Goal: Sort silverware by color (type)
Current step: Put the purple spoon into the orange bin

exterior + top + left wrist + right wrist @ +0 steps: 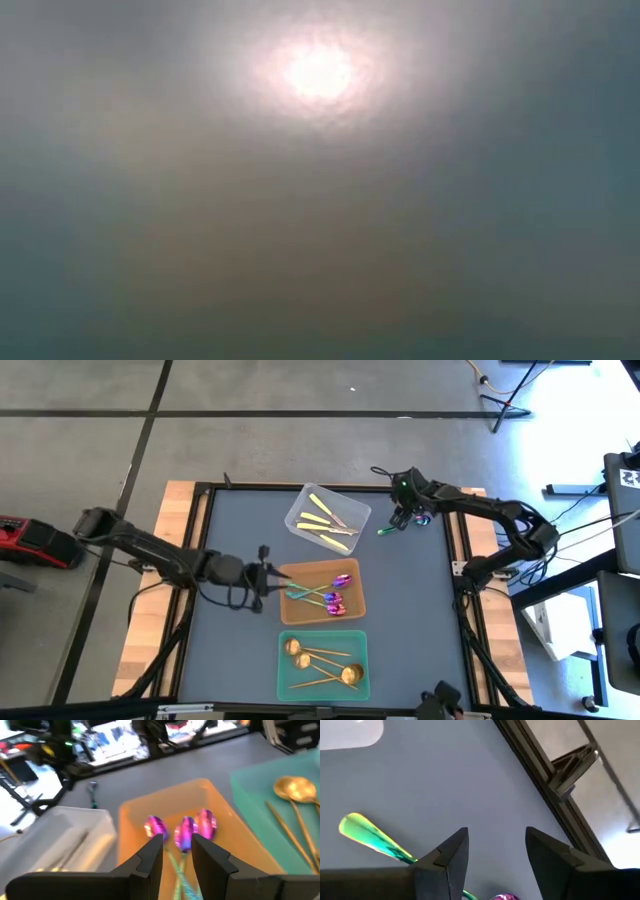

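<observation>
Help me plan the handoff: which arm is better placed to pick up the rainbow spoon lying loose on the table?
Right. The right gripper hovers open directly over the loose rainbow spoon, while the left gripper sits at the orange bin, farther away.

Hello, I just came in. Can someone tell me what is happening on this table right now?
Two robot arms are sorting silverware by colour into bins. The clear bin holds pale yellow knives, the orange bin rainbow spoons, the green bin gold spoons. One rainbow spoon still lies loose on the table. The right gripper is over it, jaws open. The left gripper sits at the orange bin's edge, jaws open.
</observation>
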### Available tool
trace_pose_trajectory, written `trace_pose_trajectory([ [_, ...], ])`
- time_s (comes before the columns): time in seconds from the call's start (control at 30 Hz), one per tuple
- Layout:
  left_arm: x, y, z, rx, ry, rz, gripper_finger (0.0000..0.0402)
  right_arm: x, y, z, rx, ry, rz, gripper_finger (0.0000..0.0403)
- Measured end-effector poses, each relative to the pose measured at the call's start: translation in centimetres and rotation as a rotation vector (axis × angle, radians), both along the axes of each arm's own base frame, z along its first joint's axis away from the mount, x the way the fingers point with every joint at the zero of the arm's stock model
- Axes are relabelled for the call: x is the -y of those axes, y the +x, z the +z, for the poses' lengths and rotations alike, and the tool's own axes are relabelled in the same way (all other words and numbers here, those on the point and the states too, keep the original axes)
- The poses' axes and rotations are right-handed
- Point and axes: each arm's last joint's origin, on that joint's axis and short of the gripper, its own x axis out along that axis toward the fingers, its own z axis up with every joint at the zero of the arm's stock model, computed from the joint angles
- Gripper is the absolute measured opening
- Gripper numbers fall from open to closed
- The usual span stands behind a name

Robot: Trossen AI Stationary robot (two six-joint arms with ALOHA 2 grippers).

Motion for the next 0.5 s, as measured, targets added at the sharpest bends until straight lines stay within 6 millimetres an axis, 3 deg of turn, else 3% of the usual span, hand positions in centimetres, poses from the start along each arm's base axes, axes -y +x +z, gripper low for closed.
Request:
trace_pose_trajectory([
  [0.23, -2.2, -1.0, 0.1, 0.036, -0.036, 0.03, 0.0095, 0.3, -1.4, -1.7, -0.059, 0.191, 0.015, 0.0184],
  [0.5, -2.9, -1.0, -0.1, 0.015, -0.071, -0.024, 0.0095, 0.2, -1.0, -1.6, -0.025, 0.291, 0.052, 0.0184],
])
